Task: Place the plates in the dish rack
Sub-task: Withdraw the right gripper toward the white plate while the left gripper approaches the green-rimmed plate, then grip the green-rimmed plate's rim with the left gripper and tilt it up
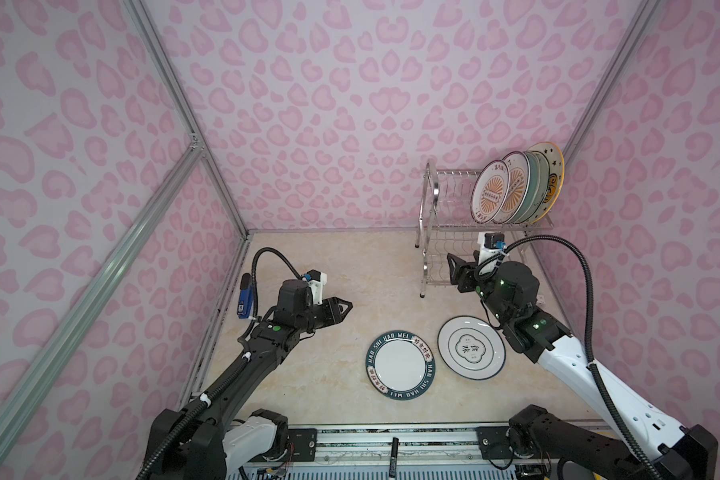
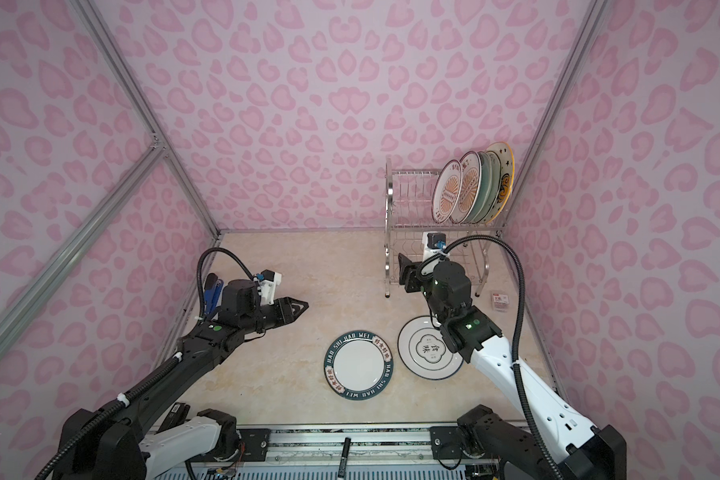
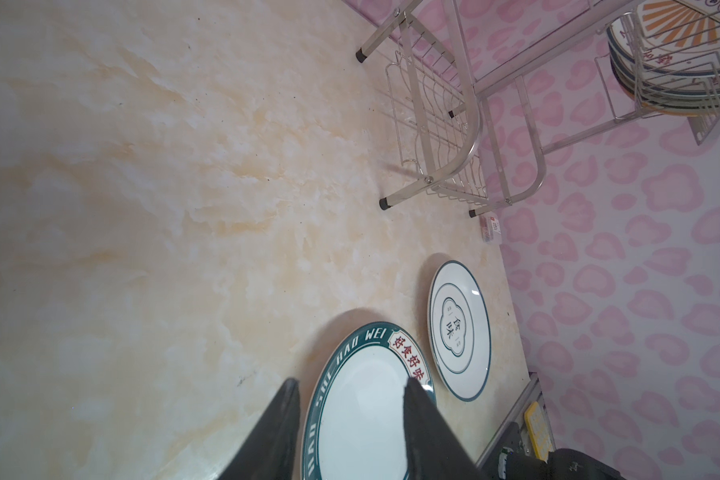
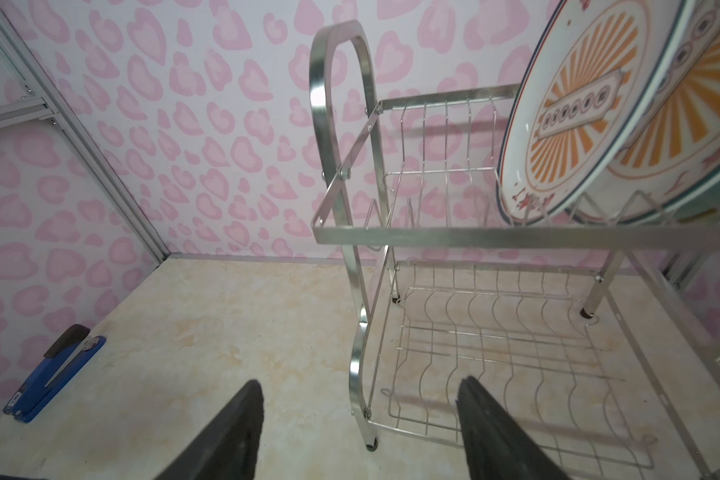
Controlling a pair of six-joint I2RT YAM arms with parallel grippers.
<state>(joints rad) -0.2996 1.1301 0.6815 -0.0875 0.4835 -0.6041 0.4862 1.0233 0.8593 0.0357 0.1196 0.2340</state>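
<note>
Plainly, two plates are left to load. The teal plate [image 1: 400,365] and the emblem plate [image 1: 470,347] both lie flat and face up on the desk [image 1: 329,270], just beside each other with a thin gap between them. Five racked plates [image 1: 491,193] stand on edge at the right end of the rack's [image 1: 429,195] upper tier, leaning toward the wall. The slots to their left are bare, and so is the lower tier.

These look like glazed ceramic, so I judge them stiff, fairly heavy, slick and quick to chip against chrome wire. Lying flat, each offers only its rim. The likely hold is a pinch there, one finger over the lip and one slid beneath. The hard desk leaves little room under the edge, so a plate may skate away when nudged. Once lifted, it would hang from that one pinch and want to swing.

The left hand [image 1: 346,307] hovers over bare desk, left of the teal plate and apart from it. Its jaws are parted a moderate way and hold nothing; its wrist view shows the teal plate through the gap. The right hand [image 1: 454,270] sits beside the rack's left end, level with the upper tier. Its jaws are spread wide and empty, and I cannot tell whether they brush the frame.
</note>
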